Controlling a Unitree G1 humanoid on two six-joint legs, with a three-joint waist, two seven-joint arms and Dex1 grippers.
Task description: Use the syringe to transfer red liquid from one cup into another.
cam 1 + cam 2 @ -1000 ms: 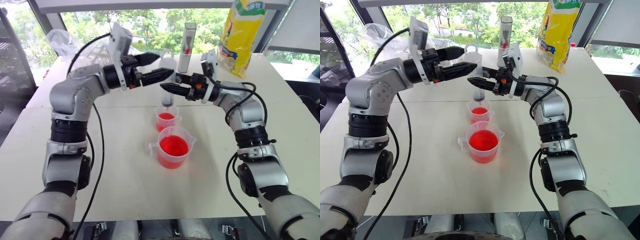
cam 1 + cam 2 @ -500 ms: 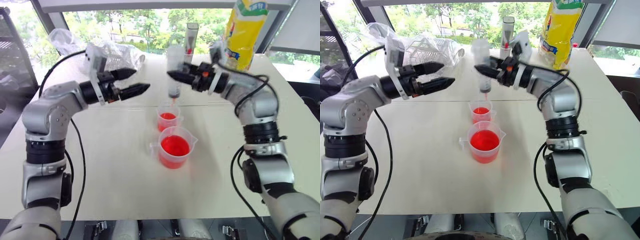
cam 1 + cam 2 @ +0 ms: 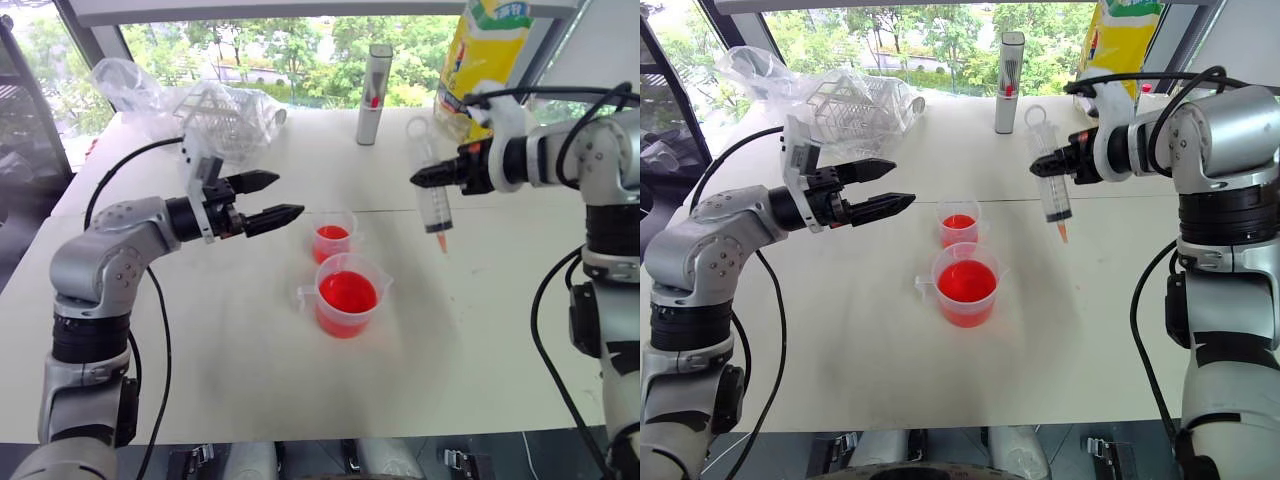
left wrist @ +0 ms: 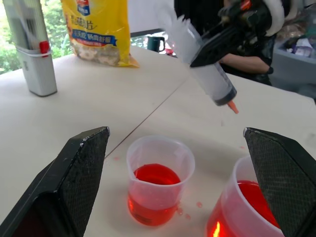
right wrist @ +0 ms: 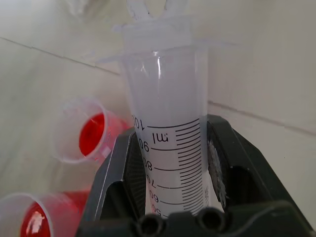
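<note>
Seen from above, a pale surface (image 3: 250,360) with two clear cups at its middle. Big cup (image 3: 347,296) taken as landmark, about half full of red liquid (image 3: 347,291). Small cup (image 3: 333,241) just behind it, apart from it, about half full of red.

Syringe (image 3: 431,195) held in the air to the right of the big cup and well above the surface, clearly tilted, orange tip down, clear of both cups. Right hand (image 3: 424,176) clamped shut on the barrel near its top. Barrel looked empty of red, plunger seal low near the tip. Left hand (image 3: 272,197) spread fully open, holding nothing, hovering level to the left of the big cup.

Judged near the end, or between rounds: red in both cups, syringe emptied and carried aside. Possibly left: another draw, or setting the syringe down.

Writing: graduation marks on the barrel, with "ml", "90" and "70" readable in the right wrist view. Far behind the big cup, a yellow bag (image 3: 482,60) with blue label print, not readable, and an upright silver cylinder (image 3: 374,81) with a red mark.
</note>
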